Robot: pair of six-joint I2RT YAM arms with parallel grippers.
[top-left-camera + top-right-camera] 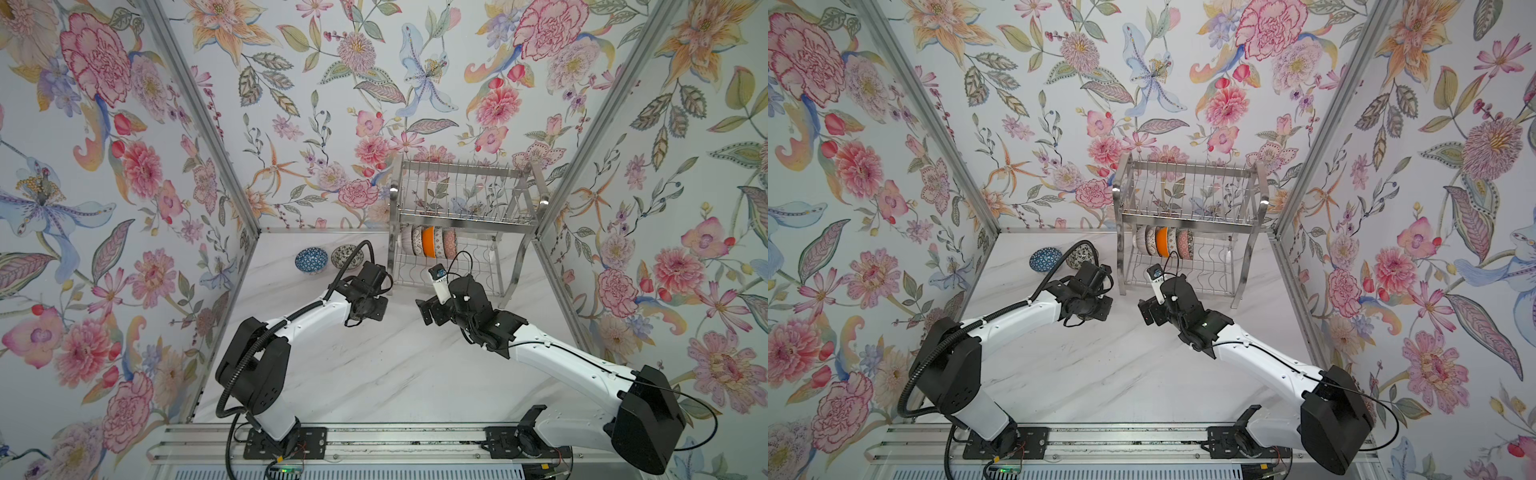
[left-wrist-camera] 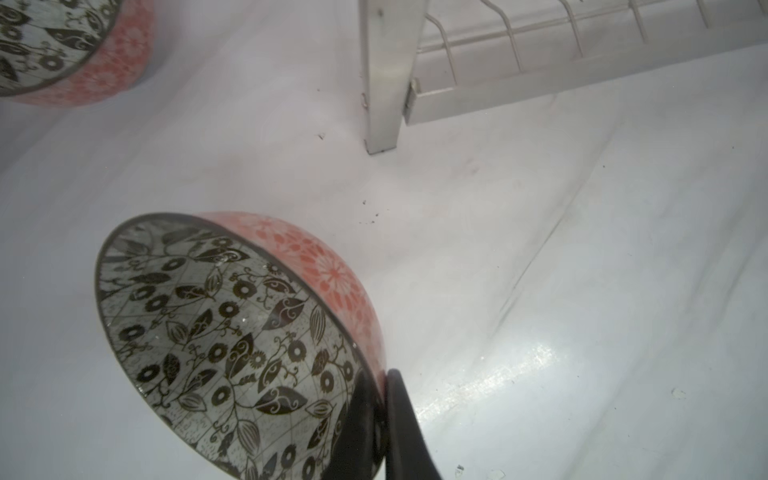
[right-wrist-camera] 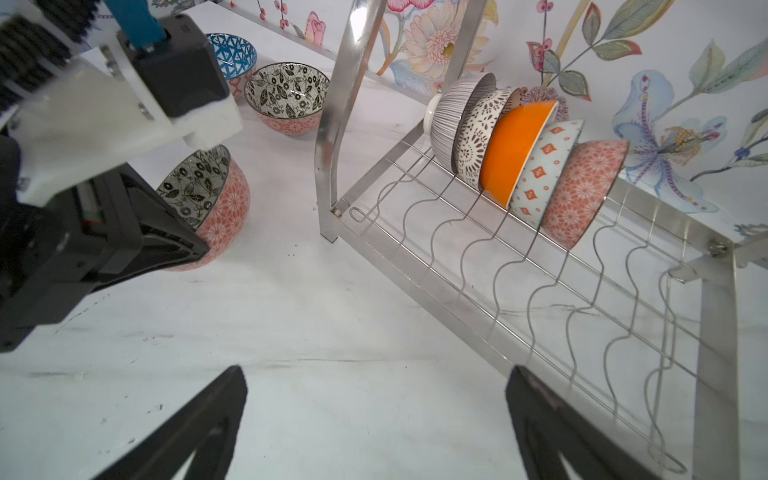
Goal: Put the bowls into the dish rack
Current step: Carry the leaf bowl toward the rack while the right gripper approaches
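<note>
One white surface [image 1: 374, 374] carries the whole scene in both top views. On it, right of centre and against the back wall, stands the dish rack [image 1: 465, 219]. We judge it the main hazard: its upper tier overhangs the lower wires, so a bowl must enter low and edge-on.

The left arm [image 1: 307, 311] and right arm [image 1: 561, 361] meet at mid-frame in front of the rack. If the left swings across toward the free slots, it could strike the right.

Five bowls [image 3: 519, 153] lean on one another at the left end of the lower tier. A knock to the outermost, pink one could, we think, shift the whole row. Two more, a blue bowl [image 1: 311, 260] and a black-and-white bowl [image 1: 347, 256], sit upright just left of the rack.

An eighth, the held bowl [image 2: 232, 332], is tilted near the rack's leg [image 2: 382, 83] and hidden under the wrist in the top views. We cannot tell whether its foot touches the surface.

The left tool [image 2: 380, 374] is clenched on the rim alone, one finger inside and one outside. Glazed ware could pivot or slip from so narrow a pinch, or clip that leg. The right tool [image 3: 376, 370] is spread wide and empty.
</note>
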